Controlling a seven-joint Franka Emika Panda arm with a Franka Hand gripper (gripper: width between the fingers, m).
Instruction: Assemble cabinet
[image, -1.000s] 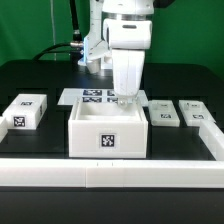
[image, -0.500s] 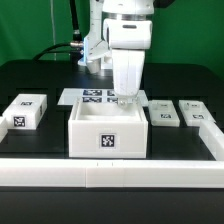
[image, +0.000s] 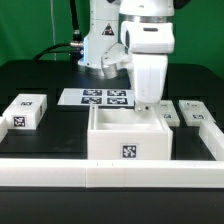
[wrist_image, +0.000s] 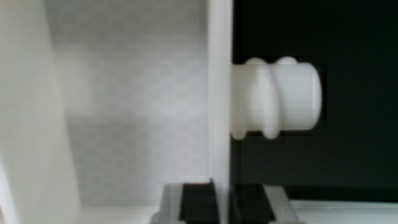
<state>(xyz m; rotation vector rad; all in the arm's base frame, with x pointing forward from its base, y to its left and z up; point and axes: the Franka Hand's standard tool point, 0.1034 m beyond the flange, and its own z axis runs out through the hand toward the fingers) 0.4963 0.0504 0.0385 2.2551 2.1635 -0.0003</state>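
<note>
The cabinet (image: 130, 146) is an open white box with a tag on its front face, standing against the front rail in the exterior view. My gripper (image: 150, 105) reaches down onto its back right wall, and the fingers are shut on that wall. In the wrist view the wall edge (wrist_image: 221, 90) runs between the two dark fingers (wrist_image: 192, 202), with the cabinet's inside to one side. A round white ribbed knob (wrist_image: 281, 97) sticks out from the wall's outer side over the black table.
The marker board (image: 97, 97) lies behind the cabinet. A small white tagged block (image: 24, 110) lies at the exterior view's left, and two more (image: 195, 112) (image: 168, 118) lie at its right. A white rail (image: 60, 172) borders the front and right.
The gripper and the cabinet held in it have shifted together toward the exterior view's right and a little toward the front rail. The marker board is now uncovered.
</note>
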